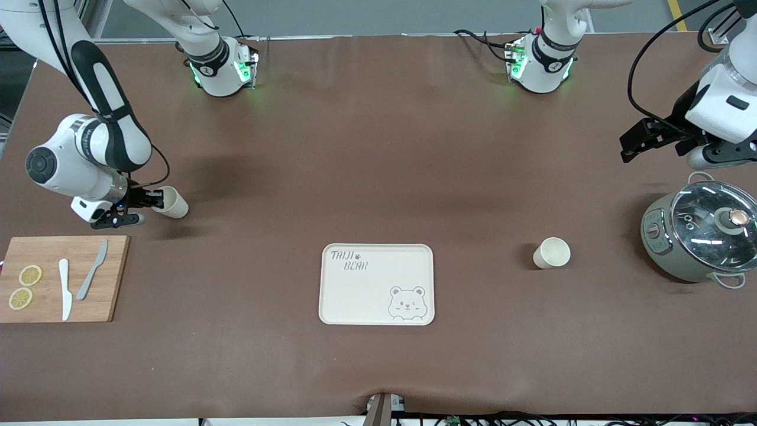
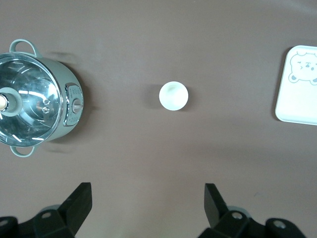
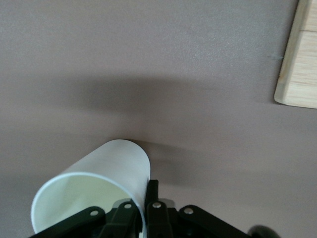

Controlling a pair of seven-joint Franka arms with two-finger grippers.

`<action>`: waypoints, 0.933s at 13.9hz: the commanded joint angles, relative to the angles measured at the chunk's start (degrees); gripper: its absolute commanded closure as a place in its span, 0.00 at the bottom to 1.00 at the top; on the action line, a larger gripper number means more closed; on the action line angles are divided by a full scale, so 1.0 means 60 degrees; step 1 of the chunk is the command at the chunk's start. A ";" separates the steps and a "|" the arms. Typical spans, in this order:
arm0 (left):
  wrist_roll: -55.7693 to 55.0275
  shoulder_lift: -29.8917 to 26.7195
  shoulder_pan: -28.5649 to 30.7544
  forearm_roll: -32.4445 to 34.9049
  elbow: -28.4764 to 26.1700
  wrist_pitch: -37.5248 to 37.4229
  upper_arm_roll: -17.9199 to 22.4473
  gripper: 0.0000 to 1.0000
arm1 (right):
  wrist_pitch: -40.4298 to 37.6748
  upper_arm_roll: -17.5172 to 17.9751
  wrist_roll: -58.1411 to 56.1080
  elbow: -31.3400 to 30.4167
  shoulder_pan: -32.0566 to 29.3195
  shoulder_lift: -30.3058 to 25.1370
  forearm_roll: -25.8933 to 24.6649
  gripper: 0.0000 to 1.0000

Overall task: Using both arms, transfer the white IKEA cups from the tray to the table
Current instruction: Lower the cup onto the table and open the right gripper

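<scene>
Right hand [image 1: 155, 200] pinches one cup's [image 1: 172, 202] rim (left hand [image 2: 147, 201] gapes empty).

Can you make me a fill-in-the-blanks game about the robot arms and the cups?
1. The right gripper is shut on the rim of a white ____.
2. The other cup stands between the bear tray and the ____.
3. The left gripper is ____.
4. Two lemon slices lie on the ____ board.

Missing words: cup; pot; open; cutting

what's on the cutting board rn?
On the wooden cutting board: two lemon slices, a white knife and a grey knife. Nothing covers them; whatever lies under the board is hidden.
</scene>
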 commanded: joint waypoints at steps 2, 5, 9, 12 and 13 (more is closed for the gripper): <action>0.0990 -0.0150 0.0306 -0.0258 -0.0148 -0.0074 0.0045 0.00 | -0.0272 0.0068 0.0280 0.0238 0.0067 0.0187 -0.0059 0.00; 0.0977 -0.0106 0.0351 -0.0258 -0.0119 -0.0016 0.0045 0.00 | -0.1924 0.0068 0.0280 0.1100 0.0052 0.0041 -0.0044 0.00; 0.0976 -0.0120 0.0614 -0.0258 -0.0089 -0.0030 0.0045 0.00 | -0.3698 0.0083 0.0717 0.2446 0.0198 -0.0267 -0.0044 0.00; 0.0992 -0.0091 0.0615 -0.0258 -0.0104 -0.0060 0.0045 0.00 | -0.4419 0.0083 0.0851 0.4057 0.0272 -0.0267 -0.0044 0.00; 0.0992 -0.0076 0.0615 -0.0258 -0.0104 -0.0031 0.0045 0.00 | -0.4710 0.0083 0.0852 0.4657 0.0286 -0.0209 -0.0044 0.00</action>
